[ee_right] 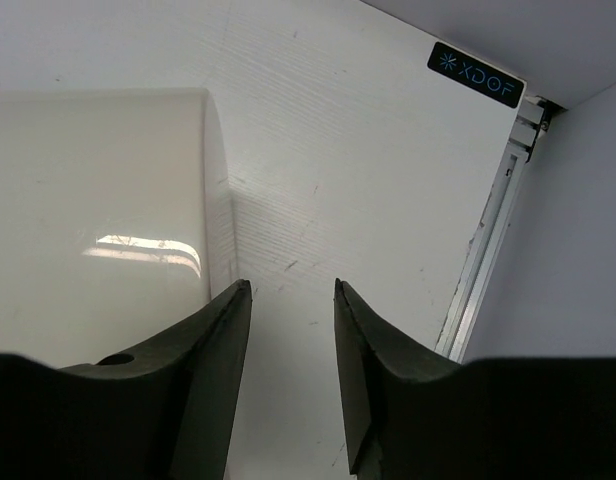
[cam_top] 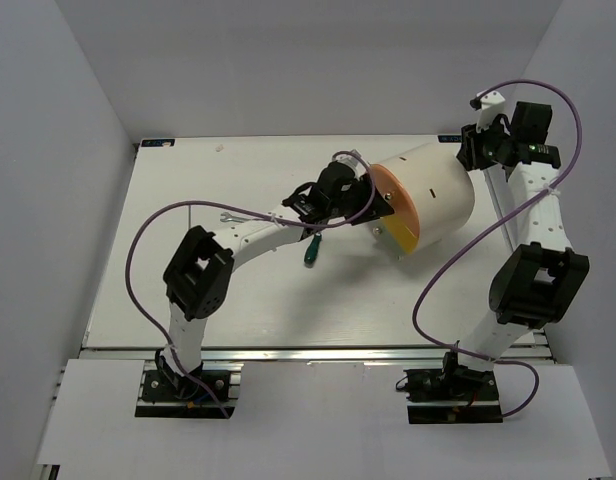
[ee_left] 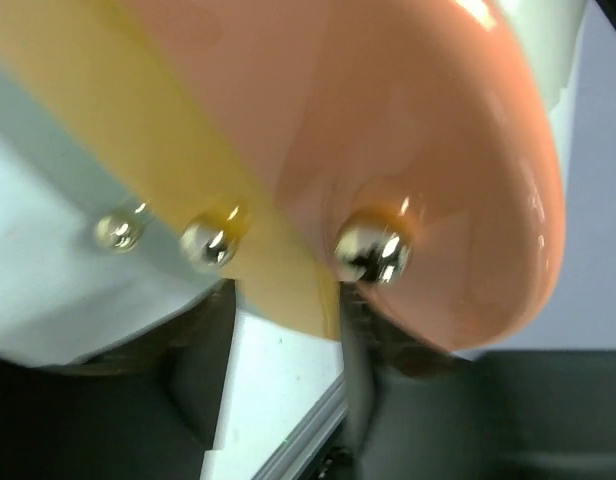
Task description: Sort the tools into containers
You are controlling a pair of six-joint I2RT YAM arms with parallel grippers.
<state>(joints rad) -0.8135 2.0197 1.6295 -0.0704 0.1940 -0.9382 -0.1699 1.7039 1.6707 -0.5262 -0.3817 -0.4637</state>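
Note:
The container, a cream-white drum, lies on its side with its orange and yellow round face turned toward the left arm. My left gripper is right at that face. In the left wrist view its jaws stand apart just below the yellow panel and the orange panel, near three shiny knobs; the yellow panel's lower edge and the table show between them. A green-handled screwdriver and a small silver wrench lie on the table by the left arm. My right gripper is open and empty beside the drum's rear wall.
The left arm's forearm and purple cable pass over the wrench and screwdriver. An aluminium rail runs along the table's right edge, close to the right gripper. White walls enclose the table on three sides.

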